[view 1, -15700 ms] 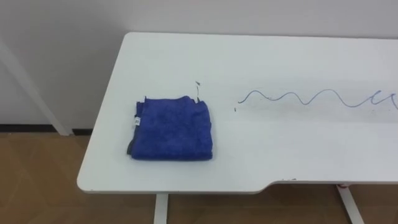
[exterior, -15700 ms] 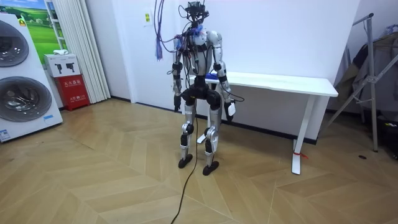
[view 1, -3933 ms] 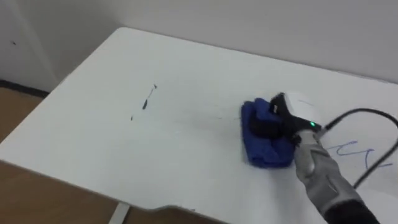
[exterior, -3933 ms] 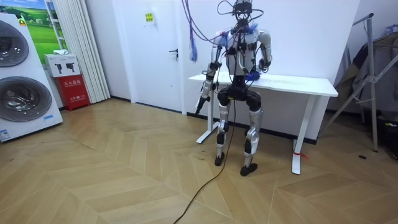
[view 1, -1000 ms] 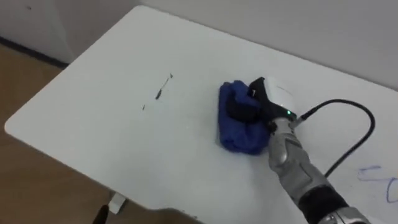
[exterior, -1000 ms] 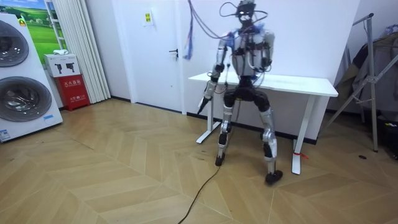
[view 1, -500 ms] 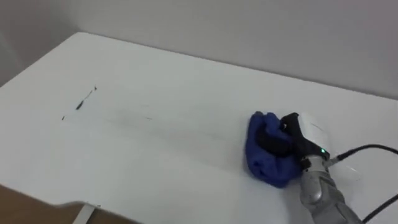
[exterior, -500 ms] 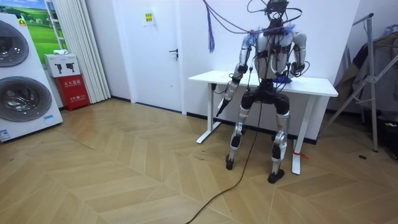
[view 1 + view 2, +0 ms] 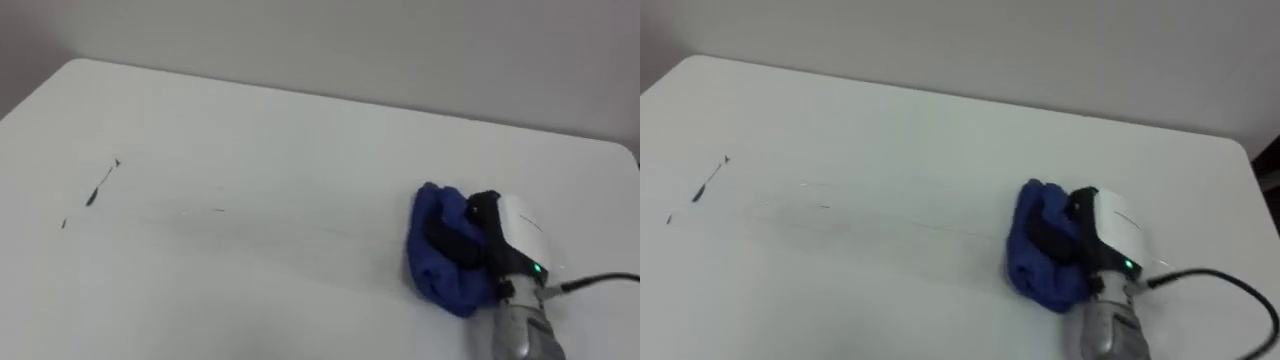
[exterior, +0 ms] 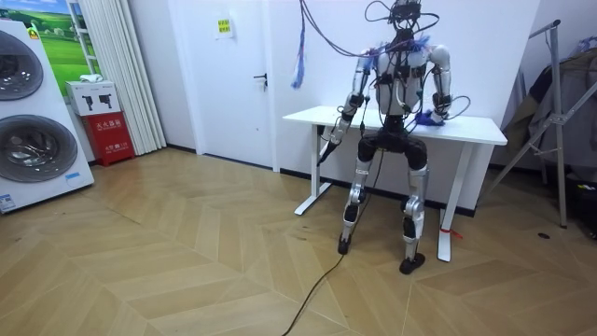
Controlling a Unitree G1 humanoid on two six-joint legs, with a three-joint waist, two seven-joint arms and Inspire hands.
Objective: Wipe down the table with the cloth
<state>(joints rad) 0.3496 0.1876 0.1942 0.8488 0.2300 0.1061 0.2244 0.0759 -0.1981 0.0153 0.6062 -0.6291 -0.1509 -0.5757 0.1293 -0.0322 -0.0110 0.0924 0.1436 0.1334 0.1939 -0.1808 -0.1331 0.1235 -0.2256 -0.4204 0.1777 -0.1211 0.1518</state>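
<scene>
A crumpled blue cloth lies on the white table, toward its right end. My right hand is shut on the cloth, dark fingers curled into it from the right and the white back of the hand facing up. Short dark pen marks remain far off at the table's left, with faint smears between them and the cloth. In the room view I stand at the table, right hand on its top. My left hand hangs by the table's left end.
The table's right edge is close to the cloth, and a wall runs behind the table. In the room stand washing machines, a red box, a door and a metal rack.
My right hand has dragged the cloth rightward along the table, away from the dark marks. I have stepped toward the room view's right, and the eye views shifted with me.
</scene>
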